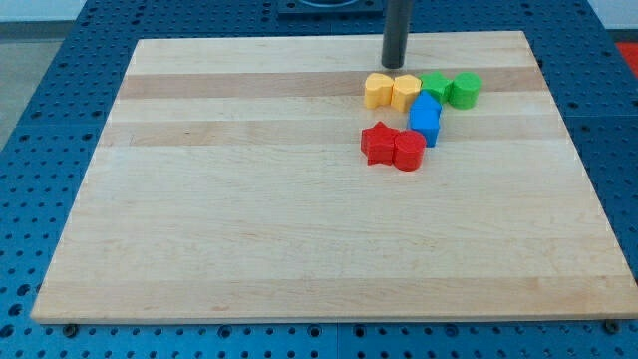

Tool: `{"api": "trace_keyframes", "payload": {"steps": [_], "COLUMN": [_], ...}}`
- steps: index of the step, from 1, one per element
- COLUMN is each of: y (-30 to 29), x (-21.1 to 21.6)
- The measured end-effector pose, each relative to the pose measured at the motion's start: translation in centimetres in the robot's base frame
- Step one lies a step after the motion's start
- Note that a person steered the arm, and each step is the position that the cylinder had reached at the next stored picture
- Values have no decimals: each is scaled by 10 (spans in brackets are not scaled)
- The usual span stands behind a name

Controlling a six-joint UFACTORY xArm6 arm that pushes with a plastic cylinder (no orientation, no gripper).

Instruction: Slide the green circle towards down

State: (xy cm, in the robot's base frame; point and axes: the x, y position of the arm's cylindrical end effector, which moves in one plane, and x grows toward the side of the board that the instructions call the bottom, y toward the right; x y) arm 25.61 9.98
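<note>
The green circle [465, 89] sits near the board's top right, at the right end of a row of blocks. A green star-like block [435, 86] touches it on its left. My tip [395, 66] is the lower end of a dark rod, just above the yellow blocks, to the left of and slightly above the green circle, not touching it.
Two yellow blocks [378, 90] [405, 91] lie side by side left of the green ones. A blue block [426, 118] lies below them. A red star [379, 143] and a red round block [409, 152] lie further down. The wooden board [299, 229] rests on a blue pegboard table.
</note>
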Motion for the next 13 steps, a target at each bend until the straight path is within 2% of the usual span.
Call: {"api": "trace_keyframes", "payload": {"steps": [2, 5, 8, 13], "y": [43, 45, 71, 71], "x": [0, 21, 33, 88]}}
